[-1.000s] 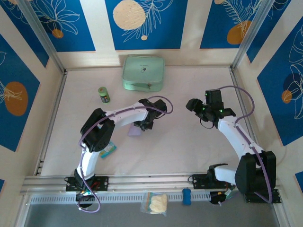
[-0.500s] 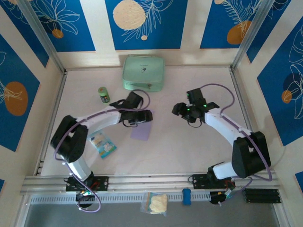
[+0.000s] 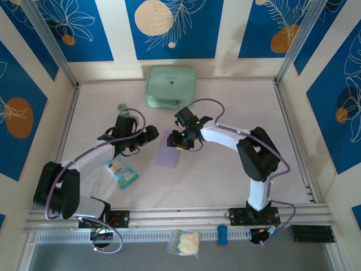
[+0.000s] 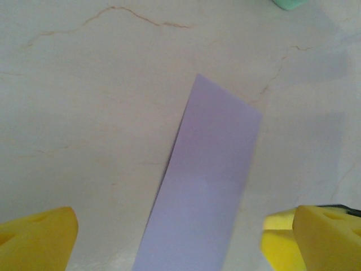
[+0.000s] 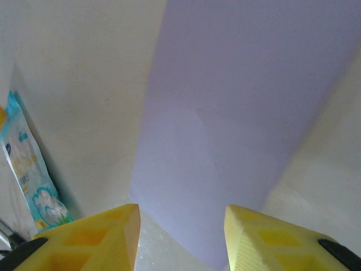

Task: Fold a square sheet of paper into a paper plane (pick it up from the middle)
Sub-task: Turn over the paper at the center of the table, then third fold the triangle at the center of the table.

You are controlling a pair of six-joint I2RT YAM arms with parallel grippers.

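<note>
The thin lavender-purple paper sheet (image 3: 168,153) lies flat at mid-frame on the pale worktop (image 3: 220,175). The left end effector (image 3: 150,136) has released it and backed off leftward, fingers spread wide. The right end effector (image 3: 181,141) has swung in over its upper end, fingers apart and pinching nothing, probably to take over the folding.

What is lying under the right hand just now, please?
The lavender paper lies flat on the table beneath the right hand; from above, the hand covers part of the paper.
</note>
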